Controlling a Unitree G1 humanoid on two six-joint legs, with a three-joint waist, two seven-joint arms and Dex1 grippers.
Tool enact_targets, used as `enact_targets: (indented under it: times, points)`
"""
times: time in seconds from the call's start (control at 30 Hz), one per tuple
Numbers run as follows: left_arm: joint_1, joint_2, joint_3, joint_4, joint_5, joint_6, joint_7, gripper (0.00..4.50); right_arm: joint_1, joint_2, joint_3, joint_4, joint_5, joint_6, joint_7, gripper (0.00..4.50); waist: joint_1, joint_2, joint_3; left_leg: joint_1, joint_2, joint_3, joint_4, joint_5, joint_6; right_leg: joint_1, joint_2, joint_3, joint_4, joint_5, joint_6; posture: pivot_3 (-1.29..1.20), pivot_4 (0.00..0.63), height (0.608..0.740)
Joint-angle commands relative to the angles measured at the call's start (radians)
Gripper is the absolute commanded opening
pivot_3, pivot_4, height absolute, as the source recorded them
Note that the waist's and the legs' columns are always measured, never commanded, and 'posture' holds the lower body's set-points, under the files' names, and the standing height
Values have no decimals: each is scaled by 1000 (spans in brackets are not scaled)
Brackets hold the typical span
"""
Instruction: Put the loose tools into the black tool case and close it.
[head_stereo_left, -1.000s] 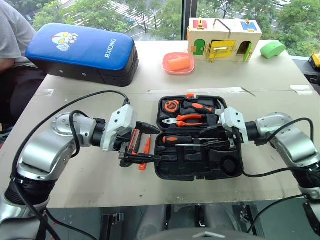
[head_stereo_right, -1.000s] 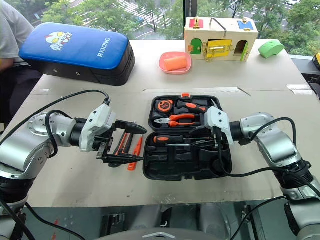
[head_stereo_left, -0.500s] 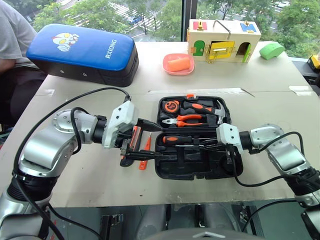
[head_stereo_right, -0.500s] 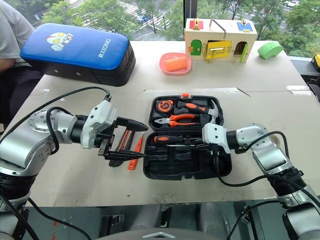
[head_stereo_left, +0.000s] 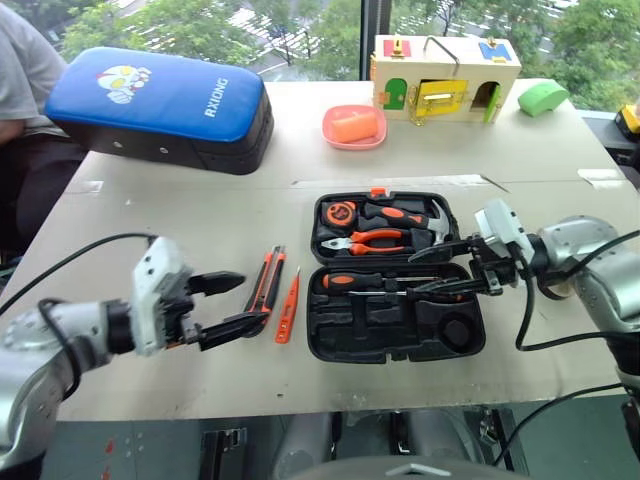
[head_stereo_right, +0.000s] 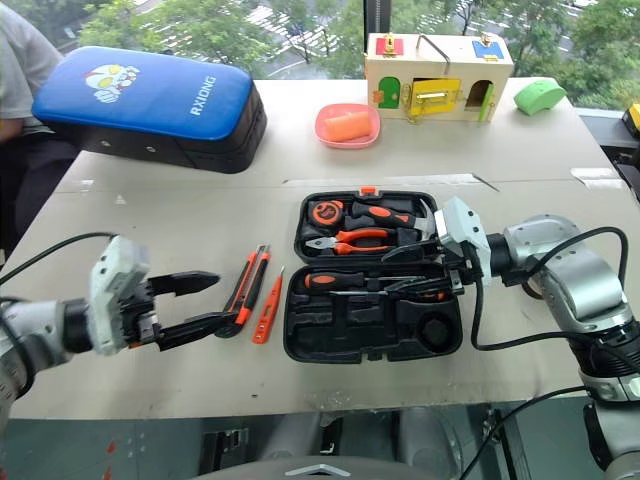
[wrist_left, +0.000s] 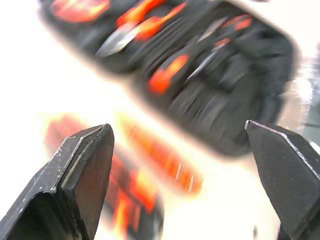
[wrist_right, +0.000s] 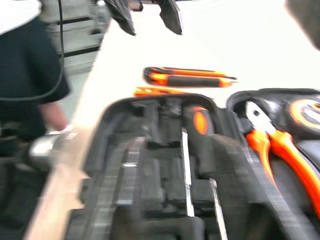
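Observation:
The black tool case (head_stereo_left: 330, 345) lies open at the table's middle. Two screwdrivers (head_stereo_left: 352, 281) rest in its near half, their shafts side by side in the right wrist view (wrist_right: 187, 170). My right gripper (head_stereo_left: 428, 269) hovers open just above them, pointing left and holding nothing. On the table left of the case lie the black-orange utility knife (head_stereo_left: 268, 285) and the slim orange tester screwdriver (head_stereo_left: 288, 308). My left gripper (head_stereo_left: 252, 300) is open and empty, its tips just short of the knife; its fingers (wrist_left: 85, 170) frame the blurred knife and tester.
A hammer (head_stereo_left: 405, 213), pliers (head_stereo_left: 372, 239) and a round tape measure (head_stereo_left: 341, 212) sit in the case's far half. Behind stand a blue-topped bag (head_stereo_left: 160, 105), a pink dish (head_stereo_left: 355, 126), a wooden latch box (head_stereo_left: 447, 78) and a green object (head_stereo_left: 544, 98). A person sits at the far left (head_stereo_left: 25, 80).
My left gripper pulled back to the left, off the knife and tester. My right gripper dipped into the case, then opened and rose off the screwdrivers.

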Motion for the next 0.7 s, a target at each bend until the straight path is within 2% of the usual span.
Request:
enact_targets:
  times: [0.03,0.07,0.17,0.3,0.4,0.53,0.63,0.7]
  points:
    - [196,-111,227,-121,-20,4,56,4500,-50,4,-22,-26,53,18,40,3918,4,0,0,-1,0,0,0,0,0,0,0,0,-1,1,-1,0,150,735]
    - [258,-154,274,-137,-18,-1,71,4500,-62,7,-22,-22,61,21,47,4403,4,0,0,1,0,0,0,0,0,0,-1,0,0,1,-1,0,150,735]
    - [367,-236,342,-157,-36,-16,106,4500,-73,12,-20,-13,61,16,57,4462,4,-1,0,1,-1,2,0,0,1,1,-2,1,-1,1,-1,0,150,735]
    - [400,-261,322,-185,-67,-14,165,4500,-67,19,-14,-6,47,0,57,4462,26,0,0,1,-1,-1,-1,-1,2,0,-2,-2,0,1,-2,0,150,735]
    - [342,-252,262,-235,-145,51,288,4500,-43,15,-20,-4,29,-23,59,4462,24,-1,0,1,-1,-1,-1,-1,1,0,-2,-2,-1,1,-3,0,150,735]
    - [252,-186,143,-312,-195,152,451,4500,-5,5,-37,-17,20,-39,39,4462,20,-1,-1,1,-1,-1,-1,0,0,0,-2,-1,-1,1,-2,0,150,735]
    - [103,-158,68,-303,-338,258,659,4500,33,4,-46,-43,11,-52,12,4462,20,-1,-1,1,-1,-1,-2,0,-1,0,-1,-1,0,1,-2,0,150,735]
    - [18,-132,5,-297,-402,321,776,3950,57,7,-56,-67,14,-42,-15,4500,20,-1,-1,1,-1,-1,-2,0,-1,0,-1,-1,0,1,-2,0,150,735]
